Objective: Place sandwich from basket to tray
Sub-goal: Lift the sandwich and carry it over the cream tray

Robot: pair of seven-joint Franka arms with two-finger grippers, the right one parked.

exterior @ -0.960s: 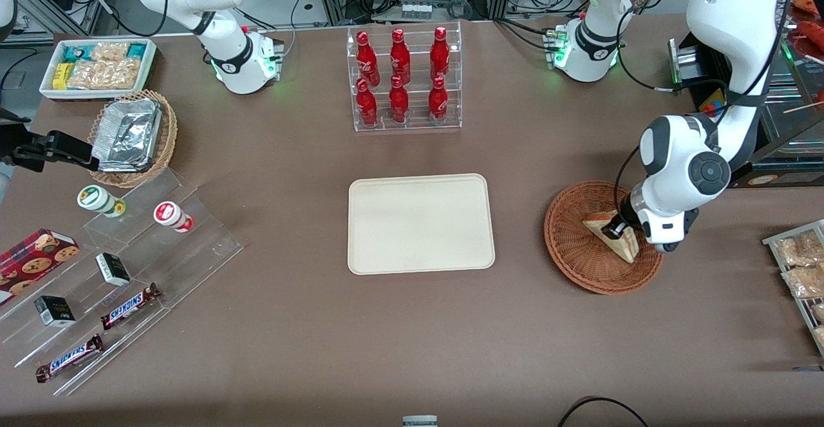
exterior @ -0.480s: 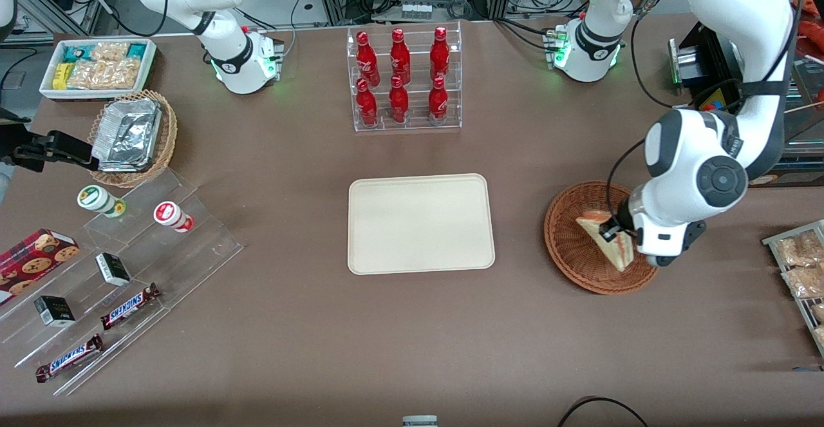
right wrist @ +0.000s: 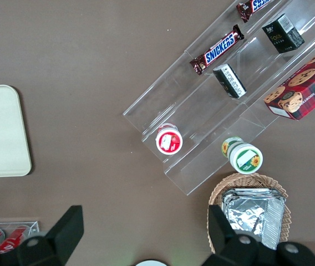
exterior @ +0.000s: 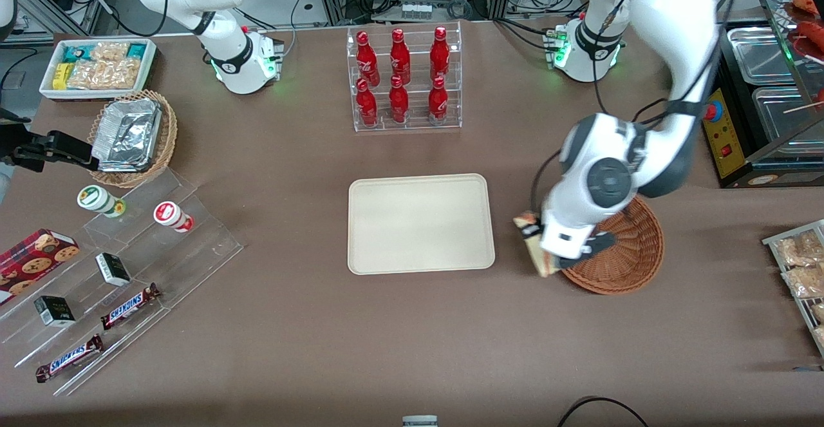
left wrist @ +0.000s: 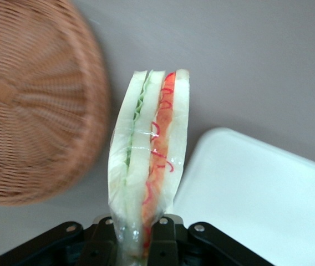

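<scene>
The small triangular wedge sandwich (exterior: 532, 241) of pale bread with red, orange and green filling, clear-wrapped, hangs in the air right of the front view's centre, between the flat rectangular cream plastic tray (exterior: 421, 223) and the round reddish-brown woven wicker basket (exterior: 629, 253), above the brown desk (exterior: 412, 337). In the wrist view the sandwich (left wrist: 149, 166) stands on edge, its long axis running straight away from the gripper (left wrist: 141, 235), layered edge showing. The jaws are clamped on its base, which the wrap and black fingers partly hide. In the front view the white arm covers a small part of the sandwich and part of the basket.
</scene>
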